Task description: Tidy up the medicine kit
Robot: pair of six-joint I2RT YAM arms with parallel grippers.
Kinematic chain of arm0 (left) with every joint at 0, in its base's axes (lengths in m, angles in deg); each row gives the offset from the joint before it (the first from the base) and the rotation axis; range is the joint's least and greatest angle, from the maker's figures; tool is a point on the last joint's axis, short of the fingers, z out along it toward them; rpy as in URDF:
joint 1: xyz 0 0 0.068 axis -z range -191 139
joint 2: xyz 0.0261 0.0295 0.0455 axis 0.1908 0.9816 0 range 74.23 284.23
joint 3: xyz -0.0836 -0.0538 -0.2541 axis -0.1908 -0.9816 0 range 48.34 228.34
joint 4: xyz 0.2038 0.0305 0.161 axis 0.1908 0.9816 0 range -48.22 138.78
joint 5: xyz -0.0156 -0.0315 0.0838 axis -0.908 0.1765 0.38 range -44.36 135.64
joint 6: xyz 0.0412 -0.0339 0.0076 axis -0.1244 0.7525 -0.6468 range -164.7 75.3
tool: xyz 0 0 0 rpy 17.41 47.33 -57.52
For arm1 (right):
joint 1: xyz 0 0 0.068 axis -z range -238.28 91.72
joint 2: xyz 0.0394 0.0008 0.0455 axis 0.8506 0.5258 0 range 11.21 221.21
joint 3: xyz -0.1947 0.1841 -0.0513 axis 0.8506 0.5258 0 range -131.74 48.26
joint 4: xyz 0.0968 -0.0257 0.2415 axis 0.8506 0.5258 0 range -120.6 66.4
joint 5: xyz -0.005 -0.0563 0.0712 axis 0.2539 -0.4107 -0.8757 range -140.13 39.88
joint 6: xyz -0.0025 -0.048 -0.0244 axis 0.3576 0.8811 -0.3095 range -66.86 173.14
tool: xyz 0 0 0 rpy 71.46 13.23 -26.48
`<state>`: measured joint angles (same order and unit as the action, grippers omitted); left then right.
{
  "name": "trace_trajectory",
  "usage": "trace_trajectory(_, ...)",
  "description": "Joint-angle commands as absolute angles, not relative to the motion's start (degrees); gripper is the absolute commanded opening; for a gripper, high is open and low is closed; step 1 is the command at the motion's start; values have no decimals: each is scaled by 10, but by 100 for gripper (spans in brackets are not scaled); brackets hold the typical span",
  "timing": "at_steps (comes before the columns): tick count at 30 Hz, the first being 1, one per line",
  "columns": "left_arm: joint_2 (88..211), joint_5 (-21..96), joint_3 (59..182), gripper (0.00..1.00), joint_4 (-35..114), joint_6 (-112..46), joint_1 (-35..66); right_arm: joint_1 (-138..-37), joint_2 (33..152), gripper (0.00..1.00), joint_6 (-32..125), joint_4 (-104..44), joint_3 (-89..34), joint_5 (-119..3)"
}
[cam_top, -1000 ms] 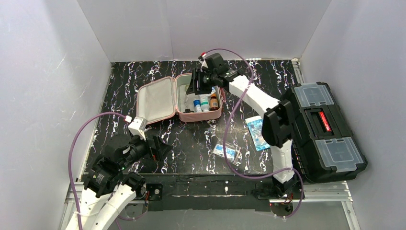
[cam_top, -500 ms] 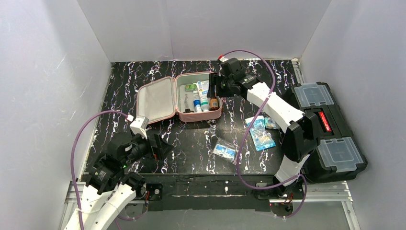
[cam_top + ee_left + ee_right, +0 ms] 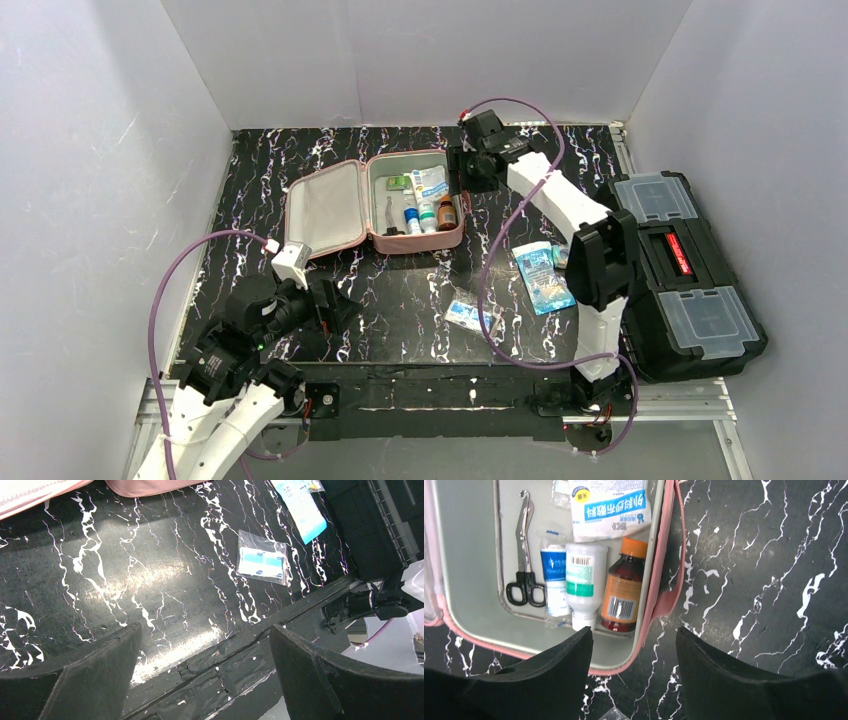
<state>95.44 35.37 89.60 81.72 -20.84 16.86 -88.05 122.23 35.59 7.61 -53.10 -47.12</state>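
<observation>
The medicine kit (image 3: pixel 420 243) lies open at the back of the table, its pink lid (image 3: pixel 325 208) flat to the left. In the right wrist view the kit (image 3: pixel 666 605) holds scissors (image 3: pixel 525 575), a blue-and-white tube (image 3: pixel 555 575), a white bottle (image 3: pixel 585 582), an amber bottle (image 3: pixel 624 587) and a white packet (image 3: pixel 610 507). My right gripper (image 3: pixel 462 170) (image 3: pixel 634 630) hovers open and empty above the kit's right edge. My left gripper (image 3: pixel 335 305) (image 3: pixel 205 627) stands wide open and empty over the table's near edge.
A blue packet (image 3: pixel 540 275) (image 3: pixel 301 505) and a small clear packet (image 3: pixel 468 316) (image 3: pixel 263 563) lie on the marble table right of the kit. A black toolbox (image 3: pixel 680 270) with clear compartments sits at the right edge. White walls enclose three sides.
My right gripper has drawn back out of the kit to its right edge with its jaws wider apart, uncovering a white packet that lies in the kit. The left arm has barely shifted.
</observation>
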Motion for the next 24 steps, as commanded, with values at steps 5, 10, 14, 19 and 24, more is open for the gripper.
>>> trace_trajectory(5, 957, 354, 899, 99, 823, -210, 165, -876, 1303, 67, 362, 113, -638, -468)
trace_trajectory(10, 958, 355, 899, 99, 823, -210, 165, -873, 1333, 64, 345, 110, -654, -461)
trace_trajectory(14, 958, 355, 899, 99, 823, -210, 165, -873, 1354, 59, 338, 111, -667, -453)
trace_trajectory(19, 955, 356, 899, 100, 823, -210, 165, -873, 1363, 53, 330, 104, -664, -440)
trace_trajectory(24, 955, 357, 899, 99, 823, -210, 165, -873, 1368, 40, 320, 101, -657, -437)
